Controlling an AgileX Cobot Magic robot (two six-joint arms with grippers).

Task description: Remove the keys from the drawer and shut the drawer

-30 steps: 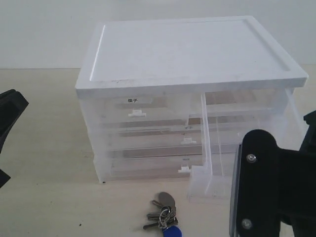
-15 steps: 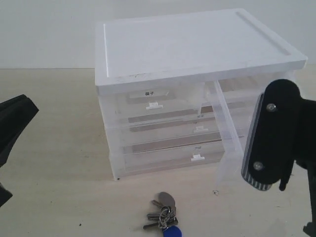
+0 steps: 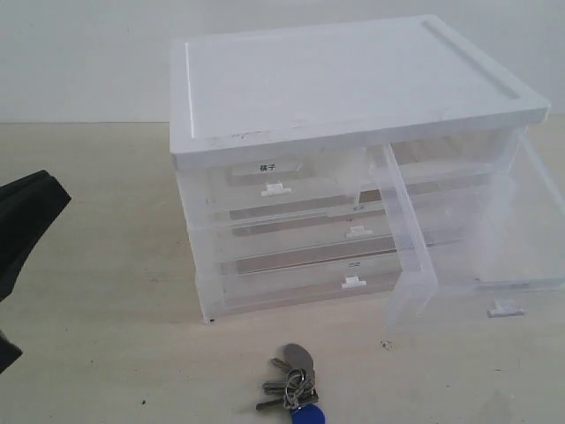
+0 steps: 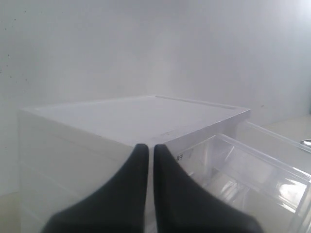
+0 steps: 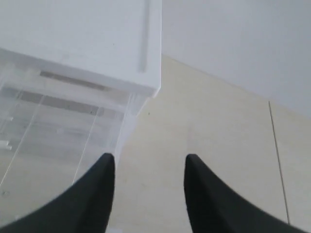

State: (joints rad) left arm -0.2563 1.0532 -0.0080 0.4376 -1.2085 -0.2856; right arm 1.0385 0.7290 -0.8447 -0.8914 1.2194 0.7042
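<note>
The keys point(image 3: 295, 389) lie on the table in front of the cabinet: a metal bunch with a grey oval tag and a blue fob at the frame's lower edge. The clear half-width drawer point(image 3: 415, 256) stands pulled far out of the cabinet's right side, and I see nothing inside it. Its white tab handle point(image 3: 506, 310) faces forward. My right gripper point(image 5: 149, 158) is open and empty, above the table beside the drawer point(image 5: 63, 126), and is out of the exterior view. My left gripper point(image 4: 150, 146) is shut on nothing, level with the cabinet top point(image 4: 141, 116).
The white-topped cabinet point(image 3: 353, 79) holds one labelled half-width drawer point(image 3: 269, 172) and full-width clear drawers point(image 3: 300, 256) below it, all shut. A dark part of my left arm point(image 3: 25, 225) shows at the left edge. Bare beige table lies around the keys.
The cabinet shifted and turned a second ago and now stands still. My right arm left the exterior view and its gripper opened. The keys have not moved.
</note>
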